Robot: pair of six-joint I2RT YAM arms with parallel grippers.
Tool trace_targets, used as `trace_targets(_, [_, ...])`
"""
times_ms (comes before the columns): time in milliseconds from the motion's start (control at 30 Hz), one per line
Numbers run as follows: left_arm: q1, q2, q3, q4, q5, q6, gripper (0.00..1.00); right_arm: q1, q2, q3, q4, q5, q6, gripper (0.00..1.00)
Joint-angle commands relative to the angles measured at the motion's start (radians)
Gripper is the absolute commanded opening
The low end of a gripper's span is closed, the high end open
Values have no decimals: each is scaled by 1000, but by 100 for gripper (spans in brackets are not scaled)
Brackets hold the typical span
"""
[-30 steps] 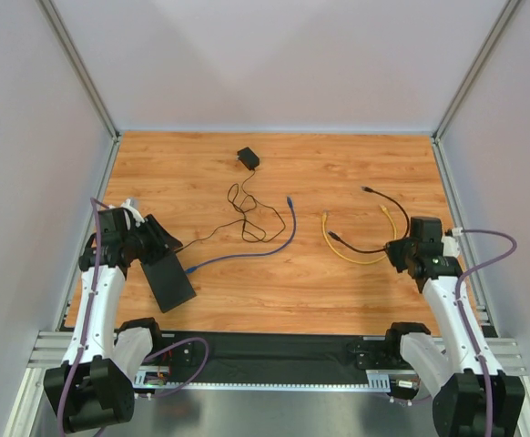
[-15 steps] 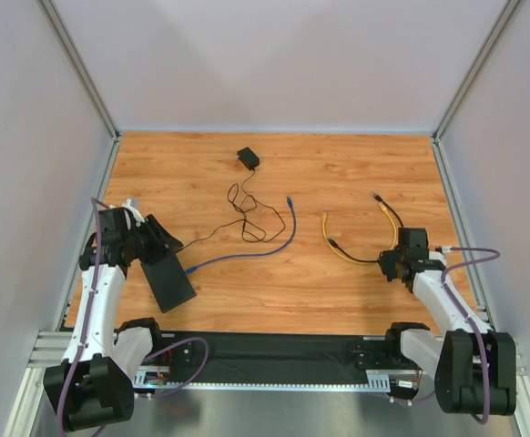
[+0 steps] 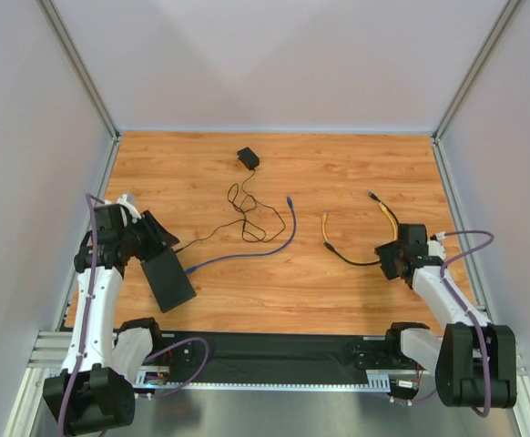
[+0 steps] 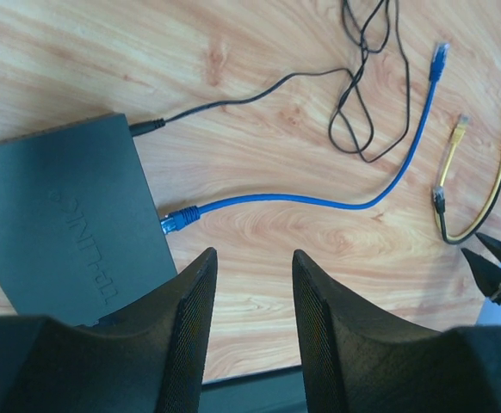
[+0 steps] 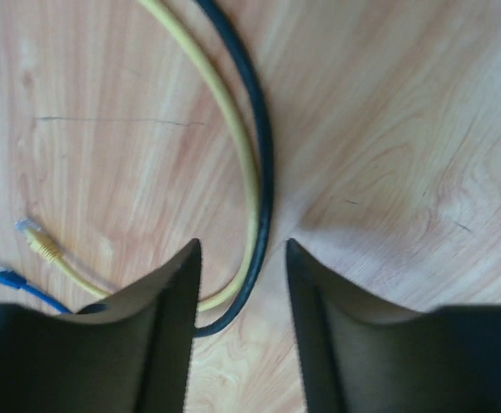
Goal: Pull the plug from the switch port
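Note:
The switch (image 3: 170,280) is a flat black box at the near left, and it also shows in the left wrist view (image 4: 61,224). A blue plug (image 4: 177,219) sits in its edge, and its blue cable (image 3: 265,250) runs right and up across the table. A thin black lead (image 4: 147,126) also enters the switch. My left gripper (image 3: 154,239) is open and empty (image 4: 252,258), above the switch's far end and beside the blue plug. My right gripper (image 3: 390,259) is open (image 5: 240,245), low over a yellow cable (image 5: 233,129) and a black cable (image 5: 257,112).
A small black adapter (image 3: 248,157) lies at the back with its tangled thin lead (image 3: 247,214). The loose yellow and black patch cables (image 3: 356,259) lie mid-right. Grey walls close the left, right and back sides. A black rail (image 3: 274,350) runs along the near edge.
My right gripper has drawn back toward the near edge and lower, and the black cable has shifted with it. My left arm has barely moved.

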Motion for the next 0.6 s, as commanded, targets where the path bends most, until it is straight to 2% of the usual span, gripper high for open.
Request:
trace_targets(0, [-3, -56, 85, -45, -42, 54, 48, 5, -92, 38, -12, 56, -166, 49])
trace_targets(67, [-4, -76, 96, -59, -59, 60, 48, 11, -143, 46, -12, 45, -209, 52])
trace_targets(167, [-4, -96, 88, -52, -39, 54, 48, 101, -148, 101, 8, 39, -358, 54])
trace_targets(267, [-3, -96, 77, -41, -42, 34, 48, 251, -87, 159, -4, 81, -491, 57])
trace_targets(300, [-4, -95, 74, -39, -47, 31, 48, 335, -67, 205, -21, 106, -510, 57])
trace_targets(367, [-4, -72, 62, -36, -44, 17, 48, 425, 10, 241, -15, 119, -553, 59])
trace_targets(400, [-4, -66, 57, -38, -53, 13, 47, 507, 41, 262, 14, 81, -562, 59])
trace_targets(567, [-4, -27, 51, -45, -73, 5, 47, 712, 303, 386, 170, -94, -550, 60])
